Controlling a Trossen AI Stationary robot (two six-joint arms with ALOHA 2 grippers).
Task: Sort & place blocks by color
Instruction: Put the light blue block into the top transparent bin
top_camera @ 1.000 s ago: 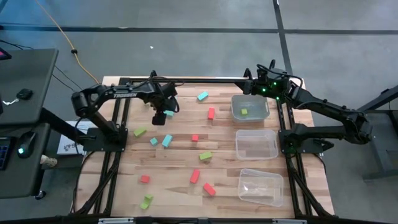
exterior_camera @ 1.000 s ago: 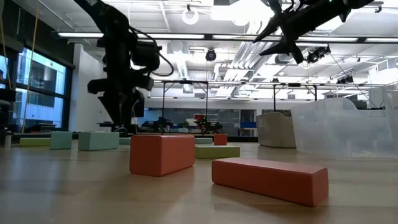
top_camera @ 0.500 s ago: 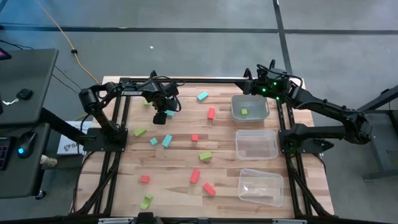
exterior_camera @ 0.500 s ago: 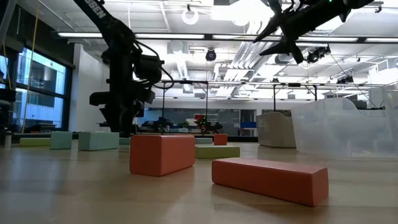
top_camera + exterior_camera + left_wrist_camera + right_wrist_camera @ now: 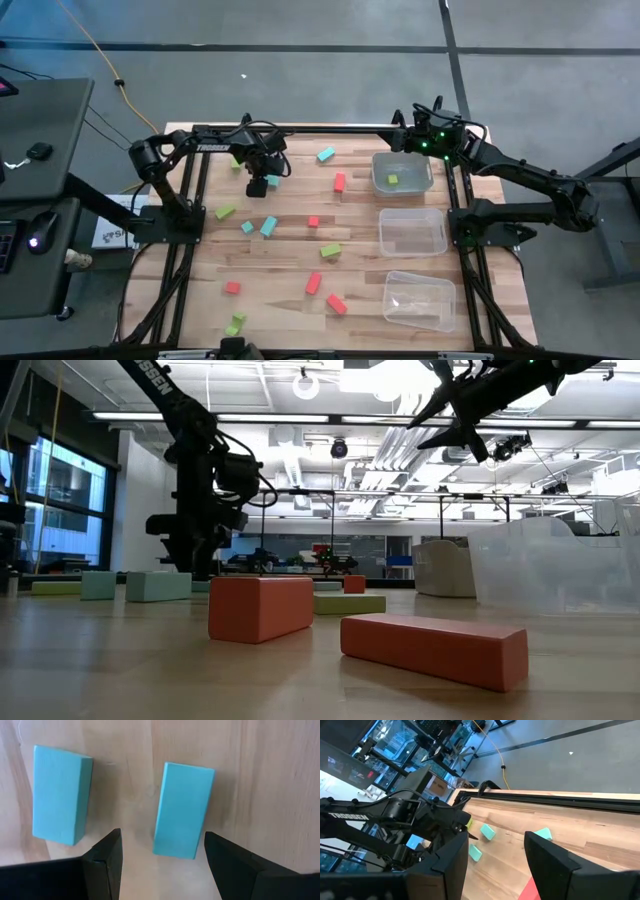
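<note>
Since a second before, the left arm had swung its elbow in toward the table and carried the left gripper [image 5: 258,186] down over the light blue blocks by the far left edge; the right arm had not stirred. Seen from the left wrist, the fingers [image 5: 105,862] stood spread, straddling one blue bar [image 5: 183,809] with wood showing on both sides, nothing pinched yet; a second blue bar [image 5: 60,794] lay just outside one finger. I judged the step to be the approach for picking up a blue block: the next move would call for a straight drop so the fingers pass either side of the bar, then a squeeze across its narrow width. That neighbouring bar was the main hazard, since the near finger could land on it or nudge it. The right gripper [image 5: 408,143] hung spread and empty above the far right corner, beside the far bin [image 5: 381,182], which already held one green block [image 5: 392,179]. The middle bin [image 5: 384,243] and near bin [image 5: 392,304] looked empty, so sorting had barely begun. Other blocks lay scattered across the table [image 5: 290,245]: several red ones [image 5: 339,182], green [image 5: 330,251] and blue [image 5: 269,225] ones mid-table, none blocking the left arm.
</note>
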